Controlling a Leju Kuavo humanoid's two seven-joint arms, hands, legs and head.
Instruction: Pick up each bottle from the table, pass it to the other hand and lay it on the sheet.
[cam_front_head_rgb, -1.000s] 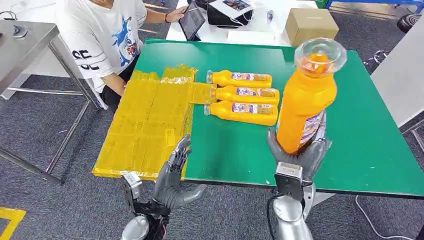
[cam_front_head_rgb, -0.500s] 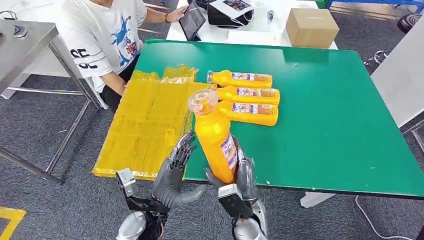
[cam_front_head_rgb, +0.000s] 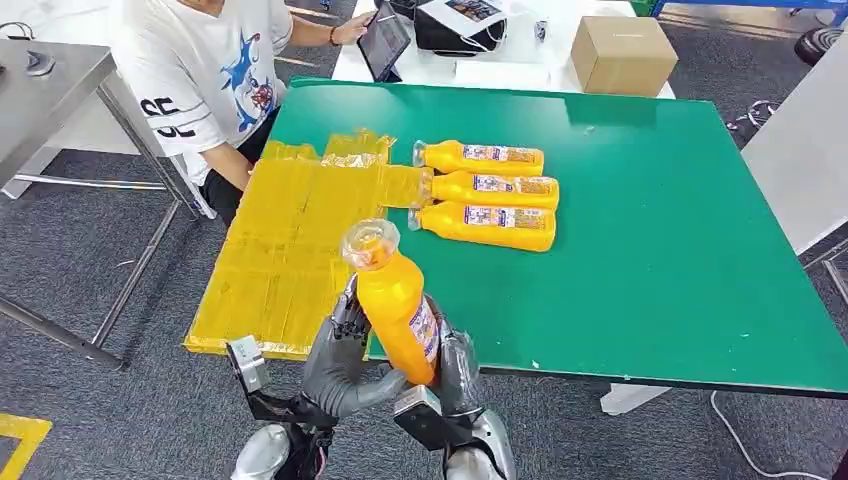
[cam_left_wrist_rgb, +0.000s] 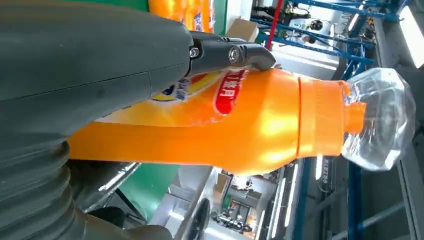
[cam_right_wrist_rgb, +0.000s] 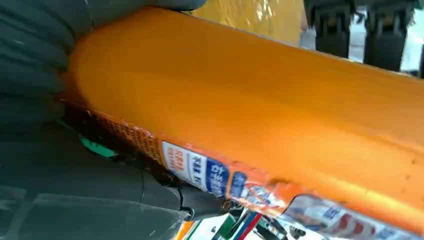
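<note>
An orange bottle (cam_front_head_rgb: 393, 300) with a clear cap stands tilted in the air over the table's front edge, between my two hands. My right hand (cam_front_head_rgb: 447, 368) grips its lower body (cam_right_wrist_rgb: 240, 100). My left hand (cam_front_head_rgb: 343, 355) lies against its other side, fingers upright behind it and thumb (cam_left_wrist_rgb: 90, 50) touching it near the base; one dark finger (cam_left_wrist_rgb: 235, 52) rests on the label. Three more orange bottles (cam_front_head_rgb: 487, 187) lie side by side on the green table (cam_front_head_rgb: 650, 200). The yellow sheet (cam_front_head_rgb: 290, 250) covers the table's left part.
A person in a white T-shirt (cam_front_head_rgb: 200, 70) sits at the table's far left corner, one hand at a tablet (cam_front_head_rgb: 385, 40). A cardboard box (cam_front_head_rgb: 622, 50) stands on the white table behind. A grey metal table (cam_front_head_rgb: 40, 80) is at the left.
My right hand has carried the bottle from the right side leftward and down to my left hand, which now touches it. The left arm has hardly moved.
</note>
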